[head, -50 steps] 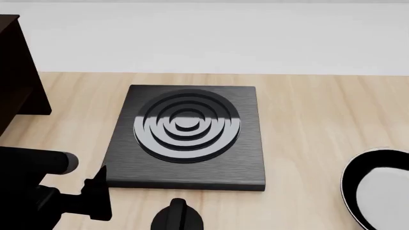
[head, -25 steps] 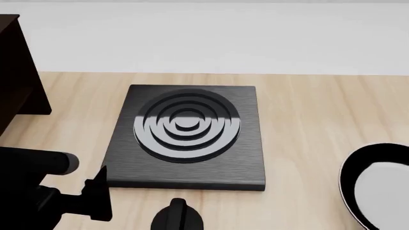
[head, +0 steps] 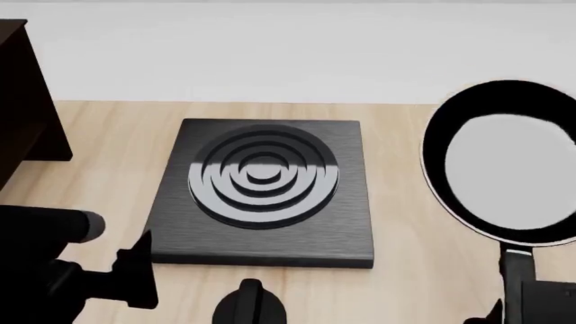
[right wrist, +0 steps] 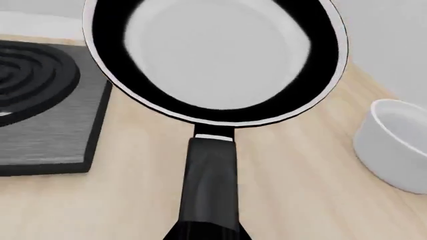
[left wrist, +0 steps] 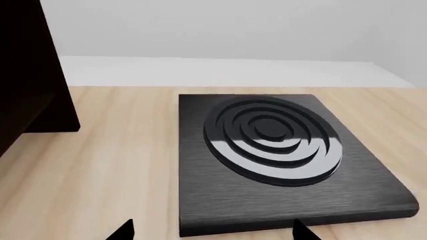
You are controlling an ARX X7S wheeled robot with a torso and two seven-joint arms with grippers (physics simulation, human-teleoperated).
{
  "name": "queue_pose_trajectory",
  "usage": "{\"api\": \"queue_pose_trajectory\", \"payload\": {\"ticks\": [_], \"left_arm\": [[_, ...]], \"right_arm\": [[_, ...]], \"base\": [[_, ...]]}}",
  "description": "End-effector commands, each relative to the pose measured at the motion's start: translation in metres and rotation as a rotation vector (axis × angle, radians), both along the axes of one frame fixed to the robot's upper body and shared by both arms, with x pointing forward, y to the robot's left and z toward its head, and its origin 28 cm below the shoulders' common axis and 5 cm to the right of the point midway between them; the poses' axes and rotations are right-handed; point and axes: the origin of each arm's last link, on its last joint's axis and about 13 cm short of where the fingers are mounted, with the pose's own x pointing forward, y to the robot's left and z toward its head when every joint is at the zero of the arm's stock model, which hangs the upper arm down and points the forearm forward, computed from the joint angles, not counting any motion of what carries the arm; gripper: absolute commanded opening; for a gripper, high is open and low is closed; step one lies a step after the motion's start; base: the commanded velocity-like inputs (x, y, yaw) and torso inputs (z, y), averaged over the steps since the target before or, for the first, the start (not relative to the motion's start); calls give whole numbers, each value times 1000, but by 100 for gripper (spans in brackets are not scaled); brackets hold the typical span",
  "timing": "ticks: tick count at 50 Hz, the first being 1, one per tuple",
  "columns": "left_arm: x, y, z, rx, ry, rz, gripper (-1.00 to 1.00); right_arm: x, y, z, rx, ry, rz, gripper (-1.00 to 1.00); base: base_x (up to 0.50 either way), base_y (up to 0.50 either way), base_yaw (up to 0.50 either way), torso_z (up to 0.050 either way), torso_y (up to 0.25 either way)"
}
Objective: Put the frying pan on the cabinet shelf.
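One frying pan (head: 504, 169) is held up over the right side of the wooden counter (head: 423, 202), tilted so its pale base faces the head camera, with the right gripper (head: 522, 297) clenched on its long black handle (right wrist: 210, 185). Between it and the dark cabinet shelf (head: 27, 94) at far left lies the square burner plate (head: 266, 192); a white bowl (right wrist: 393, 145) stands near the pan's right. The left gripper (left wrist: 210, 232) hangs low before the plate's near edge, fingers spread and holding nothing.
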Motion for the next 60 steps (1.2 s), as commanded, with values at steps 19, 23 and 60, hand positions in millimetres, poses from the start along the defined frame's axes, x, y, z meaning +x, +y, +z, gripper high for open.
{"api": "queue_pose_trajectory", "payload": {"ticks": [19, 23, 60], "left_arm": [[-26, 24, 32, -400, 52, -156, 100], [-34, 26, 38, -396, 47, -210, 100], [-58, -20, 64, -570, 132, -414, 100]], "right_arm": [[3, 46, 57, -4, -310, 373, -100], [3, 52, 55, -2, -326, 408, -100], [0, 74, 37, -102, -385, 619, -100]], "base": [[0, 0, 0, 0, 1], [0, 0, 0, 0, 3], [0, 0, 0, 0, 1]]}}
